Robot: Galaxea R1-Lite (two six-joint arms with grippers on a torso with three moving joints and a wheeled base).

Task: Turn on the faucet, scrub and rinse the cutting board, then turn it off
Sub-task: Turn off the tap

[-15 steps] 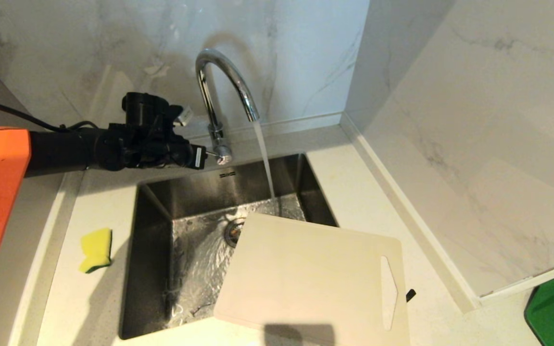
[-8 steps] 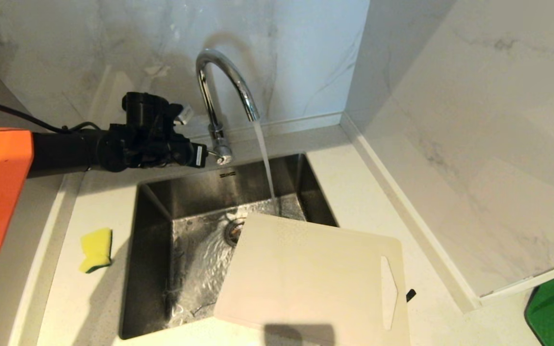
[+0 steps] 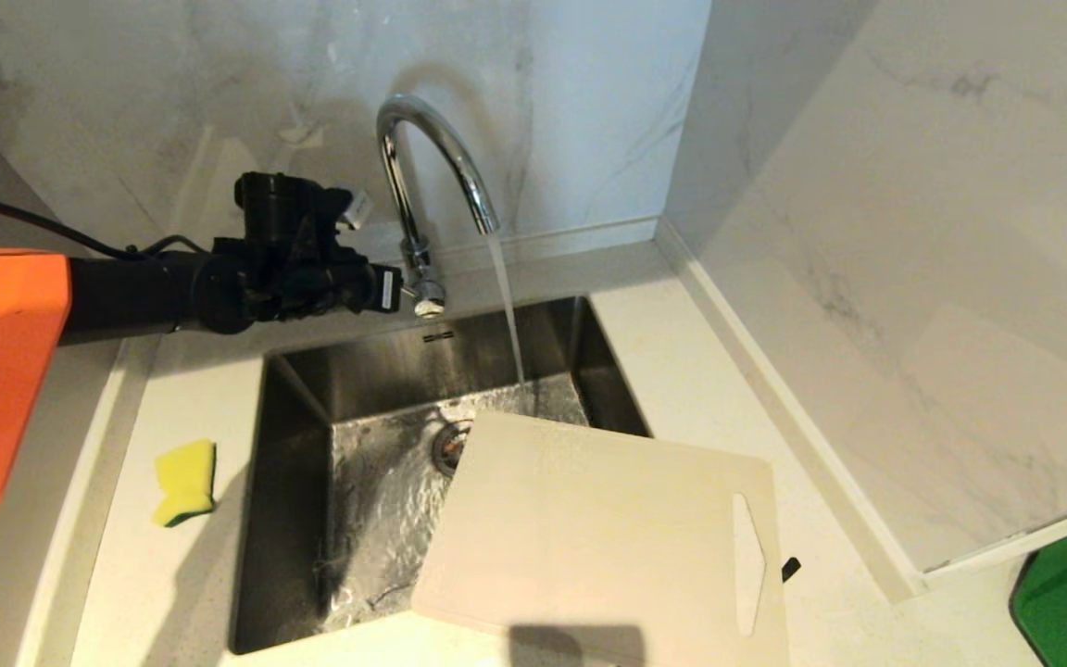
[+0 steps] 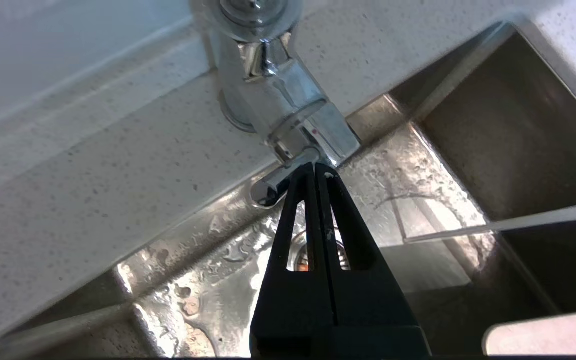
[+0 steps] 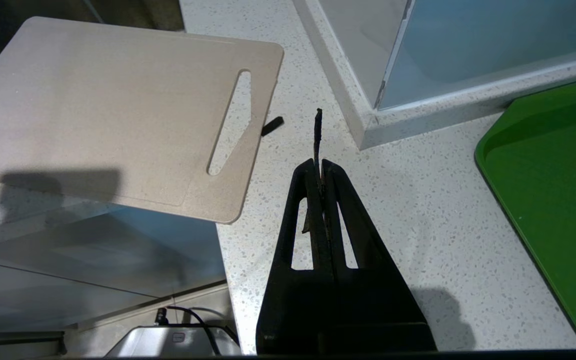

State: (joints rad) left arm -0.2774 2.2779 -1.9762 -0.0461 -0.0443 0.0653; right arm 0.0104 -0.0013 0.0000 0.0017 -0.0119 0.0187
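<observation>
- The left gripper (image 4: 315, 170) has its 2 fingers pressed flat together with nothing between them, and its tip is touching the short lever (image 4: 280, 181) that juts from the base of the faucet (image 3: 430, 176). The lever lies directly ahead of the fingertips, its long axis running across the fingers' line, not along it.
- Just beyond and below that tip is the sink (image 3: 302, 435), wet, with the stream of water (image 3: 508, 310) falling from the spout, so the tap is already on (step 1 looks done).
- Farther from the left gripper, across the basin, the cutting board (image 3: 589, 528) lies flat, bridging the sink's near right corner and the counter, its long axis slanting away from the gripper and its handle slot at the far end. The water lands just beside its nearest corner, not on it.
- The sponge (image 3: 185, 482) sits on the counter back from the left gripper's tip, on the side away from the board; I judge the left arm nearer to it.
- The right gripper (image 5: 320, 167) hangs clenched above the counter, the board's slot end ahead and to 1 side; a thin dark strip sticks out at its tips.
</observation>
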